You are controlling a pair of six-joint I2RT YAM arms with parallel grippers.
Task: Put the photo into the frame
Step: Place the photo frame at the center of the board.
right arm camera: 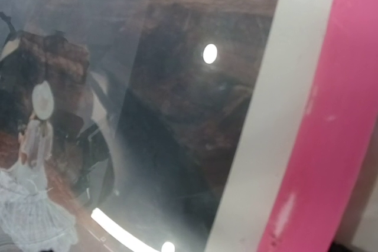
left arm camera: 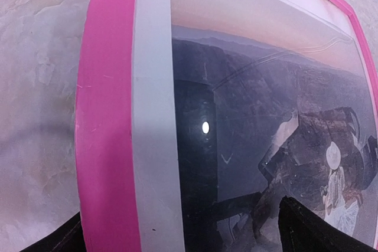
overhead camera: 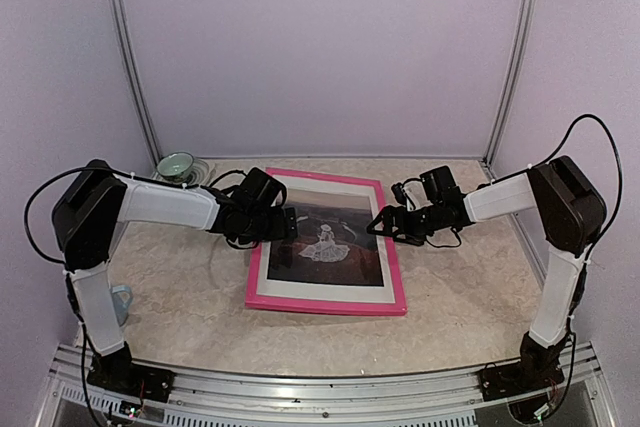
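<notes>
The frame (overhead camera: 325, 304) lies flat in the middle of the table with its pink face up. The photo (overhead camera: 330, 237) sits inside it behind glass, with a white mat (overhead camera: 258, 262) around it. My left gripper (overhead camera: 290, 224) hovers low over the frame's left side. In the left wrist view its jaws (left arm camera: 183, 241) are spread wide over the pink rail (left arm camera: 106, 116), the mat (left arm camera: 153, 116) and the photo (left arm camera: 266, 116), holding nothing. My right gripper (overhead camera: 378, 224) hovers over the frame's right side. In its wrist view I see the photo (right arm camera: 177, 87), mat (right arm camera: 260, 146) and rail (right arm camera: 319, 146), with no fingers at centre.
A green cup (overhead camera: 176, 164) on a glass saucer stands at the back left corner. A pale blue object (overhead camera: 120, 302) lies by the left arm's upright link. Walls close the table at the back and on both sides.
</notes>
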